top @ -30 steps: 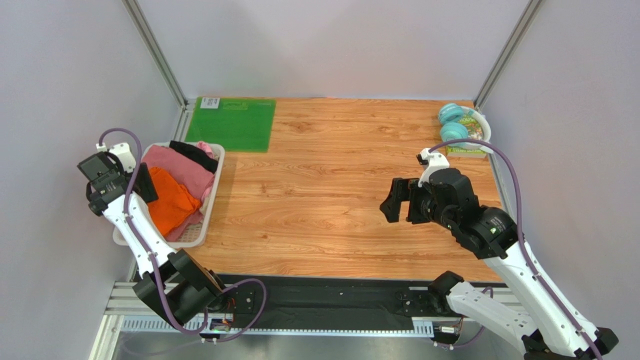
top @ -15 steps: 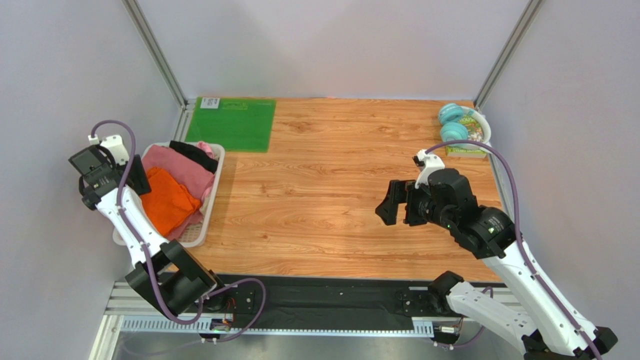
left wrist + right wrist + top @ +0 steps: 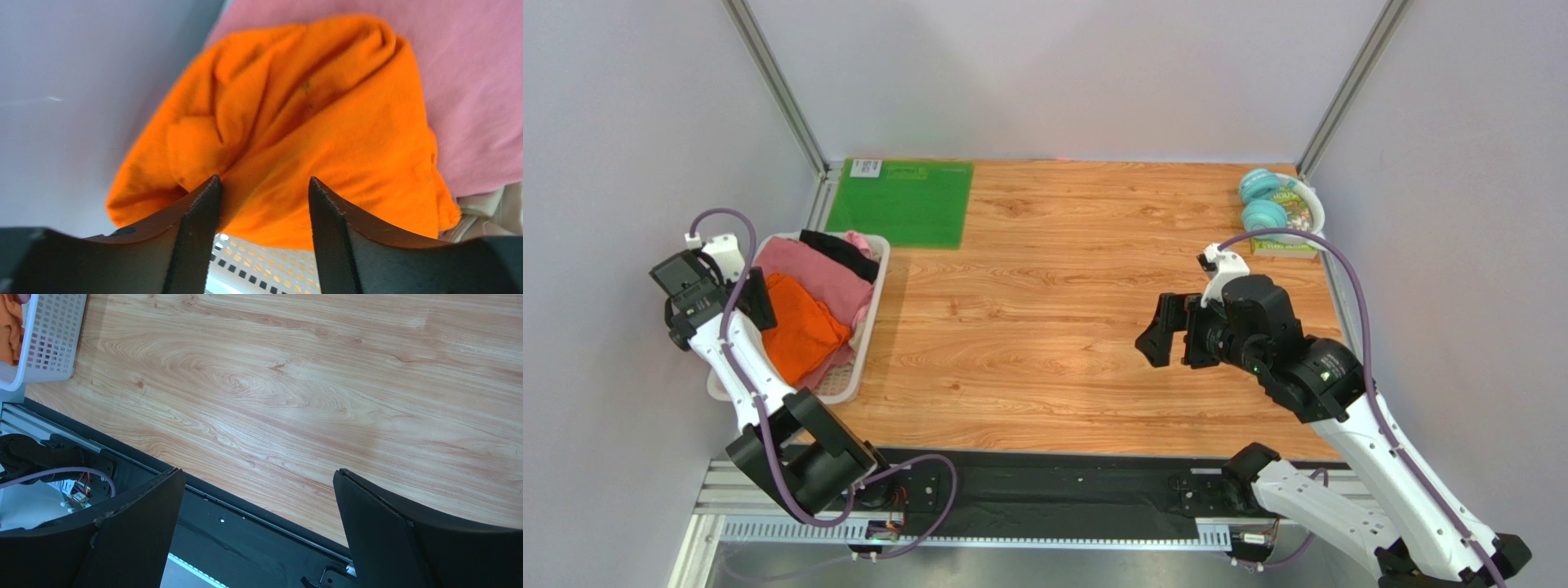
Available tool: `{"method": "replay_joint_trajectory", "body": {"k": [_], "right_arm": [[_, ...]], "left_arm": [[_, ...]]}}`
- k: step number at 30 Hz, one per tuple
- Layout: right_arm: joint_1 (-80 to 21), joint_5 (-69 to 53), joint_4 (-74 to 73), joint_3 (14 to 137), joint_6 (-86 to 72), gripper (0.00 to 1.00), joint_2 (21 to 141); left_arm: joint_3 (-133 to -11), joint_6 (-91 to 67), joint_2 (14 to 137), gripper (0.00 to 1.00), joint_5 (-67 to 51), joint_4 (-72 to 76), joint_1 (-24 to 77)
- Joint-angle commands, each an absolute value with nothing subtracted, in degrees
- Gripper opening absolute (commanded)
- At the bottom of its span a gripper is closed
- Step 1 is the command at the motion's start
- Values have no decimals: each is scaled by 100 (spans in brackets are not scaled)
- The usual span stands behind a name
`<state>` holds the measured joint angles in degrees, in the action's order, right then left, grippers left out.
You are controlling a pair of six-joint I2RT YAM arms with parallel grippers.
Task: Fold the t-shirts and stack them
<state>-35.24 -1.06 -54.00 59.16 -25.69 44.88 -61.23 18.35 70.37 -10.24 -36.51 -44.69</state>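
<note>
Here, left claw (image 3: 264, 179) stands half-open, empty, over orange t-shirt (image 3: 331, 116).

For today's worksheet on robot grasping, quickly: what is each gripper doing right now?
Left gripper: open, holding nothing, poised over the orange t-shirt.
Right gripper: open, empty, above the bare table.

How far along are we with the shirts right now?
Nothing done: the orange shirt, pink shirt and black shirt all lie crumpled in the basket. In hand: left gripper open over the orange shirt, not yet gripping; right gripper open and empty over the table. Left: every fold and the stack.
</note>
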Motion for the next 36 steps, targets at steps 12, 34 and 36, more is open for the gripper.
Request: {"method": "replay_joint_trajectory", "body": {"k": [12, 34, 36], "right_arm": [[-3560, -184, -5212, 6003, -2672, 84, 4254], [-3559, -229, -5686, 6205, -2733, 100, 3525], [-3560, -202, -5783, 6231, -2742, 100, 3463]], "left_arm": [[-6143, 2232, 6707, 0, -1712, -4050, -4518], [-13798, -2636, 7706, 0, -2587, -5256, -3052], [-12905, -2148, 7516, 0, -3252, -4939, -2254]]}}
